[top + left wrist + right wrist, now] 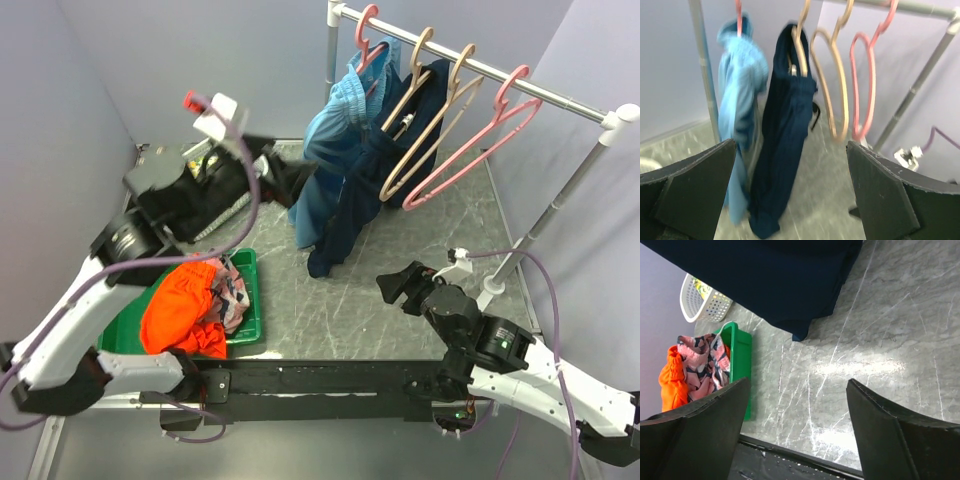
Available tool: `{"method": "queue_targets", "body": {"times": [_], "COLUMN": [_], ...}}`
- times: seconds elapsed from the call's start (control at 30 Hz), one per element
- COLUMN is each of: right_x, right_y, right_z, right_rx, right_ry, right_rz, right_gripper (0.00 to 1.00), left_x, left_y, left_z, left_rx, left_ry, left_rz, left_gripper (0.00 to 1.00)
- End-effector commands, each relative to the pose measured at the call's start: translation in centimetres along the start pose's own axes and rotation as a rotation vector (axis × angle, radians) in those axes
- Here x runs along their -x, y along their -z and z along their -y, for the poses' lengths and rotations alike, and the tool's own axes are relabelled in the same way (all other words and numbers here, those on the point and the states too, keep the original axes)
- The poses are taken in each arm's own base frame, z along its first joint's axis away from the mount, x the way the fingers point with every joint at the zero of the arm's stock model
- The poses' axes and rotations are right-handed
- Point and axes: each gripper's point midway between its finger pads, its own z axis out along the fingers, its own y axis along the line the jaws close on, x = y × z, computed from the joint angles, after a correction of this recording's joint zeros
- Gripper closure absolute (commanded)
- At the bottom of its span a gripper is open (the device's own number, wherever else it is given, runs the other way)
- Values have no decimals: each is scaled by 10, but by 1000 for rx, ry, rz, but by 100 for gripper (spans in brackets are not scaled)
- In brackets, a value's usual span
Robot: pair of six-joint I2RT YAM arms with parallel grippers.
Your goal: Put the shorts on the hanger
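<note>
We are watching the right hand (799,381) hovering low over the grey surface (400,250), its fingers apart on nothing. To its left a green bin (248,300) is crowding the near edge. The left hand (790,150) is gaping empty, facing the rail (540,85). There the shorts (350,210) are hanging on the hanger (405,95), with walls closing in behind and beside.

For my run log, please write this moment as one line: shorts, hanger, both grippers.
shorts draped on hanger | hanger hooked on rail | left gripper open, empty | right gripper open, empty
</note>
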Motion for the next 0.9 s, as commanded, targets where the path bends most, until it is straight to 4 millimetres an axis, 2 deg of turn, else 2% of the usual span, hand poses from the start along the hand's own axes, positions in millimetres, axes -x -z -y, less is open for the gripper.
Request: {"method": "queue_targets", "body": {"times": [0.0,0.03,0.1,0.13,0.17,0.2,0.27,0.3,0.37,0.4,0.5,0.6,0.7,0.87], "right_x": [3,3,1,0,0,-1,-2,-4,-8,-9,-15,-19,-21,-21], "right_y": [-7,-8,-10,-11,-11,-13,-14,-16,-17,-18,-22,-26,-28,-28], "right_z": [-9,-11,-11,-14,-14,-13,-11,-10,-9,-8,-6,-4,-2,0], "right_rx": [17,21,21,28,28,18,8,1,6,6,6,-1,-16,-18], "right_ry": [-1,-3,7,4,8,13,18,23,21,17,8,11,19,8], "right_rz": [20,19,15,15,13,11,9,6,0,-2,-6,-9,-13,-7], "right_gripper": [13,10,8,6,5,2,0,0,0,0,0,0,0,0], "left_x": [-25,-52,-69,-100,-113,-138,-162,-186,-210,-233,-265,-285,-301,-308], "left_y": [30,30,44,46,50,60,70,81,92,101,110,111,111,108], "left_z": [-9,-13,-16,-19,-21,-27,-30,-38,-46,-51,-51,-48,-50,-55], "left_rx": [40,54,63,78,85,107,125,156,201,221,223,221,233,265], "left_ry": [116,122,168,191,204,216,272,283,332,344,420,478,490,458], "left_rz": [-32,-87,-111,-170,-195,-231,-256,-283,-308,-330,-351,-367,-386,-417], "left_gripper": [4,4,4,3,4,4,4,4,4,4,4,4,4,4]}}
